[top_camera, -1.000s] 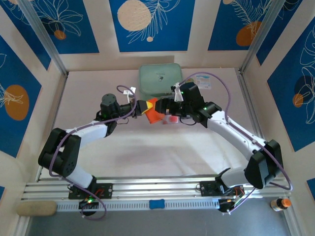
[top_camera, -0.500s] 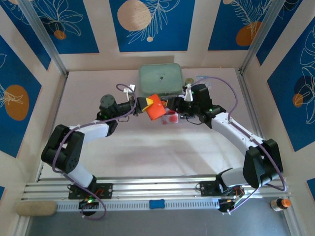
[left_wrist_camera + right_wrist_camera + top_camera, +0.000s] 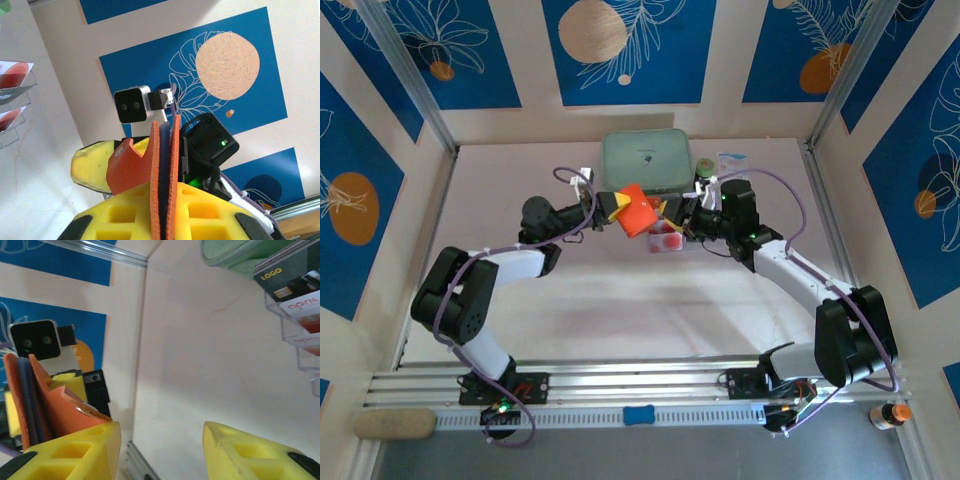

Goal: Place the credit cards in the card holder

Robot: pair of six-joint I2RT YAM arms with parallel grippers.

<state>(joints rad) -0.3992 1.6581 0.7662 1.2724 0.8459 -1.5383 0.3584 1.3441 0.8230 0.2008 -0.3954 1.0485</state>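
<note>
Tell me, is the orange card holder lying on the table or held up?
Held up: the left gripper is shut on the card holder, which stands edge-on between its yellow fingers.

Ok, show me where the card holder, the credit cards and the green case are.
card holder (image 3: 638, 213): top view, middle of its orange-red face.
credit cards (image 3: 287, 282): right wrist view, black band of the top card.
green case (image 3: 645, 160): top view, centre of its lid.

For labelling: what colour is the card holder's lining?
The card holder lining is dark blue; left wrist view.
</note>
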